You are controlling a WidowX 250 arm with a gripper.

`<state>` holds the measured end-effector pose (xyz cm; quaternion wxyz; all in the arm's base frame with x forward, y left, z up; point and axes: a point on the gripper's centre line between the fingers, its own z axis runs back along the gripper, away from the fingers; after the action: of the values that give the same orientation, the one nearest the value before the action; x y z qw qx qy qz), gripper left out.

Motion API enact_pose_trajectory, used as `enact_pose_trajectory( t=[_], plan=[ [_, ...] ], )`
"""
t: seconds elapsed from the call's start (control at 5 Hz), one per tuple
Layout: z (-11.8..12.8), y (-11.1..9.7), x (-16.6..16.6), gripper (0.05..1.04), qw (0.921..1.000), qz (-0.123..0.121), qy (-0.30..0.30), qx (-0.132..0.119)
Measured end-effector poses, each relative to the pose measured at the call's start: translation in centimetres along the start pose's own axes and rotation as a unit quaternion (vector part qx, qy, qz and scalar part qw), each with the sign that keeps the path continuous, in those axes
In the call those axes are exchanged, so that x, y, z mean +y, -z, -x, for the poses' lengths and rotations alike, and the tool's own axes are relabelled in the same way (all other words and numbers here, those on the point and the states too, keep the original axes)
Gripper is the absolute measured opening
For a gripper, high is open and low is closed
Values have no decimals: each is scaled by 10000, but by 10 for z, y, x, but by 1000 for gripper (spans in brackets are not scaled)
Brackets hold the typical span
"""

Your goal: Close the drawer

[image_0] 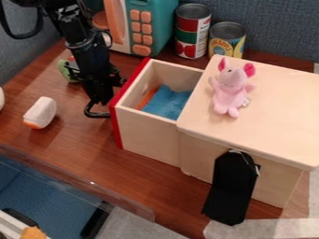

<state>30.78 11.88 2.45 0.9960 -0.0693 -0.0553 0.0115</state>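
Pushing off-centre could jam the drawer [149,137] crooked or slide the box [277,109] (how wide my gripper [100,110] stands, I cannot tell).

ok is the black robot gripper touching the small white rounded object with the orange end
Apart. In the camera view, a strip of brown wooden table shows between the gripper and the white object, which lies further left.

A toy pig [230,91] lies on the box [280,116], cloth [167,102] in its drawer [148,137].
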Motion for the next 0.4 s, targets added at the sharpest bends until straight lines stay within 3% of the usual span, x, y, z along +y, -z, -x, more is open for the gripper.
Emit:
enact_pose_trajectory(
  t=[0.4],
  plan=[
    [3,6,-34,136,9992,374,59,140]
  ],
)
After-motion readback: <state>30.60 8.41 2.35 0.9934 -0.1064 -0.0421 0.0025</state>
